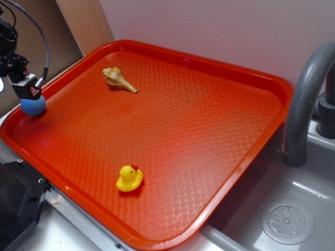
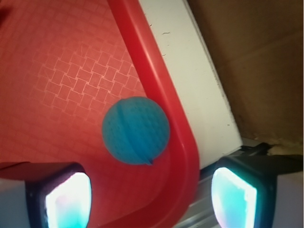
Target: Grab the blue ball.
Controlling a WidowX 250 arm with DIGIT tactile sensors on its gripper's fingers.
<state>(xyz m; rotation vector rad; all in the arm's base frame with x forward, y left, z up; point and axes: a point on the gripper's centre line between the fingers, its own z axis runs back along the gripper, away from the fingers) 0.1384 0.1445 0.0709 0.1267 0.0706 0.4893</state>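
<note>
Approach step: the gripper (image 2: 151, 197) hangs wide open, empty, above the ball (image 2: 136, 130) against the tray (image 2: 159, 85) rim. Next: descend, close.

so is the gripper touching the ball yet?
Apart. In the wrist view the ball lies on the tray by its rim, with red tray showing between it and both fingers of the open gripper.

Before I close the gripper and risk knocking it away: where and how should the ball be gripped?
Grip the ball across its widest middle, coming straight down from above. It is round, so off-centre fingers would likely squeeze it out. It sits against the tray's raised rim, so place the fingers along the rim rather than across it.
</note>
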